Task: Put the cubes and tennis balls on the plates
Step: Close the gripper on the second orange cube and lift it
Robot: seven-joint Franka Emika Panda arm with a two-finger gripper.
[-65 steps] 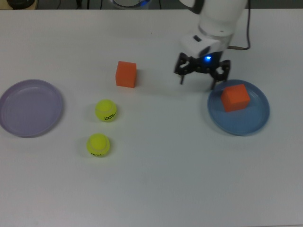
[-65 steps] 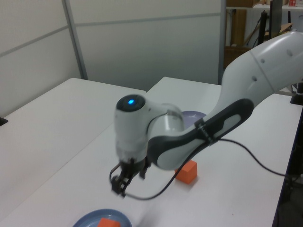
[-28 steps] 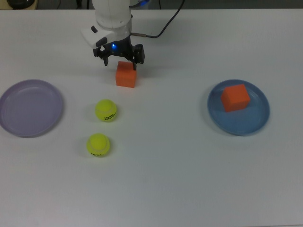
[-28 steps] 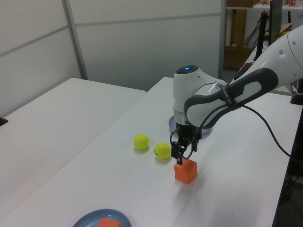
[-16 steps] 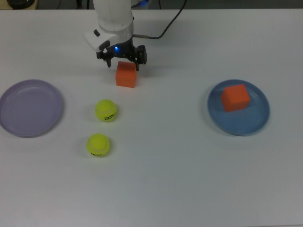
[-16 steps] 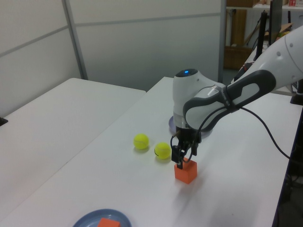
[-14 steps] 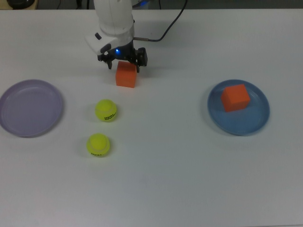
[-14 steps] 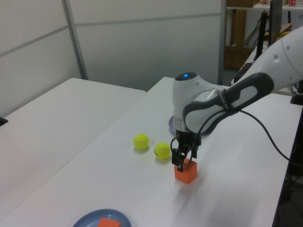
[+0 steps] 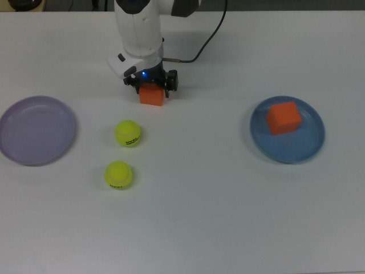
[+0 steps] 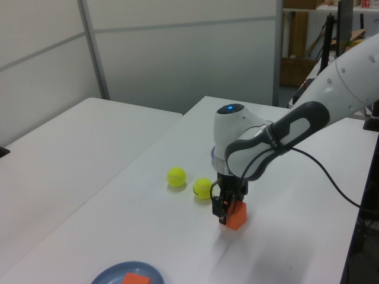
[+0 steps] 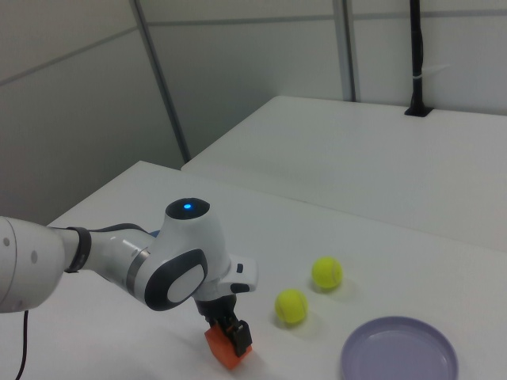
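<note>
My gripper (image 9: 151,85) is down around an orange cube (image 9: 151,96) on the white table, one finger on each side of it, open. The left view shows the same cube (image 10: 237,216) under the gripper (image 10: 228,210). A second orange cube (image 9: 283,117) lies on the blue plate (image 9: 296,149) at the top view's right. Two yellow-green tennis balls (image 9: 128,133) (image 9: 118,174) rest on the table between the gripper and the lavender plate (image 9: 34,132), which is bare, at the top view's left.
The arm's black cable (image 9: 199,48) runs off toward the top view's upper edge. In the right view the tennis balls (image 11: 327,271) (image 11: 291,305) lie between the cube (image 11: 226,352) and the lavender plate (image 11: 400,356).
The gripper crossed from beside the blue plate to above the loose cube, then dropped until its fingers straddle it. Cubes, balls and plates kept their places.
</note>
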